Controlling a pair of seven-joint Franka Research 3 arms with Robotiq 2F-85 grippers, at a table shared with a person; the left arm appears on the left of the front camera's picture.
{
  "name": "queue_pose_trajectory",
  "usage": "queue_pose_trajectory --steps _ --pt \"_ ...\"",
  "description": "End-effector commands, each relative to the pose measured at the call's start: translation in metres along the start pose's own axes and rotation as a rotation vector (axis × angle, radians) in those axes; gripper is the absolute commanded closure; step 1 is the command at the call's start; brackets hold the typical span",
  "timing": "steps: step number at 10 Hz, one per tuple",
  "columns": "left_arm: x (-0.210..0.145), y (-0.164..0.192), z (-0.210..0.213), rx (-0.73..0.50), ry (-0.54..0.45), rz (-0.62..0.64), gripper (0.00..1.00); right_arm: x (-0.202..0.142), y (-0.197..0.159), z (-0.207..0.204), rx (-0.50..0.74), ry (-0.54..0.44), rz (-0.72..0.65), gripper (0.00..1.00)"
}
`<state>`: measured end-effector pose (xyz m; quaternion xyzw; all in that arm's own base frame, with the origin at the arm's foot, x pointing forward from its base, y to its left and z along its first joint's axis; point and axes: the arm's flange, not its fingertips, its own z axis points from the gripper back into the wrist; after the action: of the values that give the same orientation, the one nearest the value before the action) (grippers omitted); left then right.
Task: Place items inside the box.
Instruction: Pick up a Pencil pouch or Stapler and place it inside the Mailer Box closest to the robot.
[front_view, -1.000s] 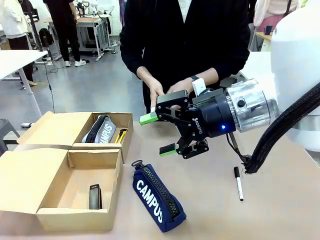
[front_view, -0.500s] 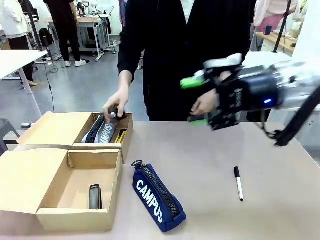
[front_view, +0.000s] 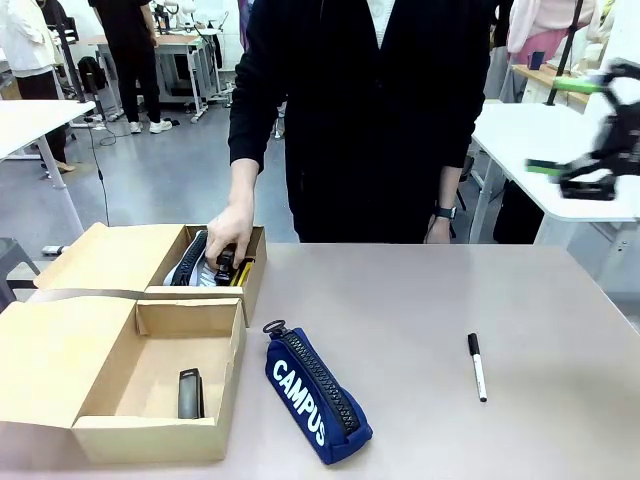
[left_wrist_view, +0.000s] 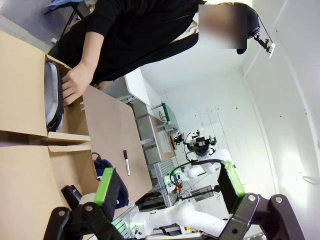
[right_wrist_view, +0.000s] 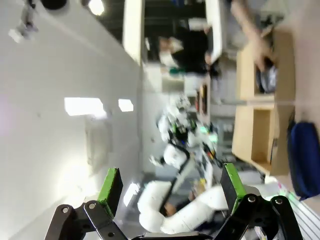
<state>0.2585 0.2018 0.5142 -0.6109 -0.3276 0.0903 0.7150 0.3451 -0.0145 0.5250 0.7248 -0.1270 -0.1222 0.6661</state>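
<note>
The box (front_view: 160, 438) stands open at the near left of the table, its lid flap (front_view: 45, 360) lying out to the left. A black stapler (front_view: 190, 392) lies inside it. The navy "CAMPUS" pencil case (front_view: 315, 398) lies on the table just right of the box, and the black marker (front_view: 477, 366) lies farther right. My right gripper (front_view: 562, 126) is raised high at the far right, open and holding nothing, blurred by motion. In the left wrist view my left gripper (left_wrist_view: 169, 182) is open and bare, high above the box (left_wrist_view: 20, 175) and the marker (left_wrist_view: 126, 162).
A second cardboard box (front_view: 255, 262) behind the first holds a grey-black pencil case (front_view: 200, 262) and a yellow utility knife (front_view: 243, 272). The person's hand (front_view: 230, 232) lowers a black object into it. A white table (front_view: 560, 150) stands beyond the right side.
My right gripper has swung from over the table's middle up and away to the far right, still open. The person's hand has carried a black object to the far box and lowered it in.
</note>
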Motion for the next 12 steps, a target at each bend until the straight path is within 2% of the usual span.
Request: queue_pose_trajectory --steps 1,3,4,5,6,7,8,12 --pt "0.000 -0.001 -0.002 -0.021 -0.009 -0.020 0.00 -0.148 -0.143 0.095 0.040 -0.055 0.002 0.00" --pt "0.000 -0.001 -0.002 -0.021 -0.009 -0.020 0.00 -0.183 -0.176 0.120 -0.035 0.007 -0.044 0.00" --pt "0.000 -0.001 -0.002 -0.021 -0.009 -0.020 0.00 -0.200 -0.189 0.122 -0.079 0.046 -0.117 0.00" --pt "0.000 -0.001 -0.002 -0.021 -0.009 -0.020 0.00 -0.208 -0.199 0.119 -0.118 0.092 -0.184 0.00" --pt "0.000 -0.001 -0.002 -0.021 -0.009 -0.020 0.00 -0.206 -0.204 0.106 -0.183 0.083 -0.232 0.00" --pt "0.000 -0.001 -0.002 -0.021 -0.009 -0.020 0.00 -0.191 -0.201 0.070 -0.277 0.027 -0.224 0.00" --pt "0.000 -0.001 -0.002 -0.021 -0.009 -0.020 0.00 -0.030 -0.126 0.184 -0.126 0.082 -0.235 0.00" --pt "0.000 -0.001 -0.002 -0.021 -0.009 -0.020 0.00 -0.030 -0.126 0.184 -0.126 0.082 -0.235 0.00"
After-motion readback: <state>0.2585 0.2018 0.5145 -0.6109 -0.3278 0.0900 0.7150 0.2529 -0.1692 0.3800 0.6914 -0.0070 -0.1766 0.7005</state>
